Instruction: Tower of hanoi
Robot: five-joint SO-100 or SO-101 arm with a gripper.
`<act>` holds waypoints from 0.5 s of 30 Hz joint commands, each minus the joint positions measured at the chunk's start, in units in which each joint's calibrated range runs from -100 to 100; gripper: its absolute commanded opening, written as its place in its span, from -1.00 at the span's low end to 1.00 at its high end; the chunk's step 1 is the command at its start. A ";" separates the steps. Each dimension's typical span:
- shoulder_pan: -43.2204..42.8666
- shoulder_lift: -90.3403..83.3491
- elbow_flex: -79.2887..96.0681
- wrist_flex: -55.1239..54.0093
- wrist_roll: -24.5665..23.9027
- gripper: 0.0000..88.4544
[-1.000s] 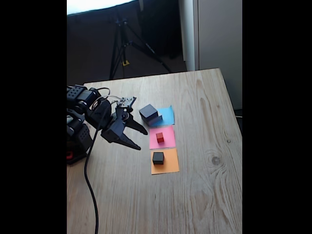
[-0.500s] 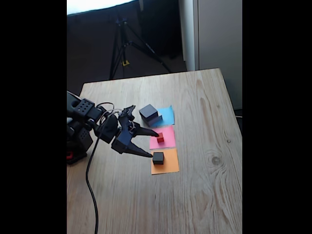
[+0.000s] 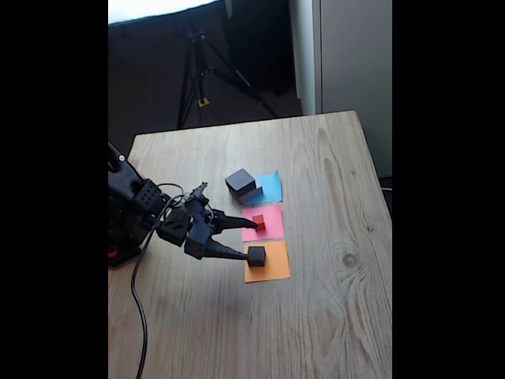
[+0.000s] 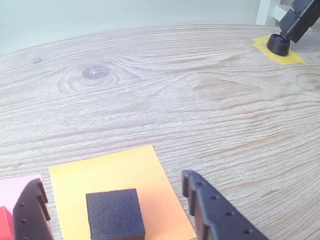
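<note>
In the fixed view a small black cube (image 3: pixel 256 255) sits on an orange paper square (image 3: pixel 268 271). A tiny red cube (image 3: pixel 259 223) rests on the pink square (image 3: pixel 271 215). Behind them, on the blue square (image 3: pixel 272 186), a larger dark grey block (image 3: pixel 253 192) stands at the left edge. My gripper (image 3: pixel 249 239) is open and low over the table, one fingertip by the red cube and the other touching or nearly touching the black cube's left side. In the wrist view the black cube (image 4: pixel 115 214) stands between my open fingers (image 4: pixel 210 210), with the red cube (image 4: pixel 4 222) at the left edge.
The wooden table (image 3: pixel 316 316) has bare room to the right and in front of the papers. My arm's base and cable (image 3: pixel 138 316) are at the left edge. A tripod (image 3: pixel 201 63) stands behind the table. A black foot on yellow tape (image 4: pixel 278 44) is at the far right in the wrist view.
The arm has dropped and reached right and forward, carrying the open gripper from beside the blue square down to the black cube on the orange square. The blocks have not moved.
</note>
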State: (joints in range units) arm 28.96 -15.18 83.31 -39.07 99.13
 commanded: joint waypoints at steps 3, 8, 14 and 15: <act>-1.09 8.44 0.51 -13.58 0.87 -0.26; -0.59 14.72 -1.22 -18.35 0.87 -0.26; 0.75 19.27 -3.86 -19.00 0.87 -0.27; 0.92 19.95 -4.13 -19.00 0.87 -0.27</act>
State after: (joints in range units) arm 28.65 3.72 81.49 -56.61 99.13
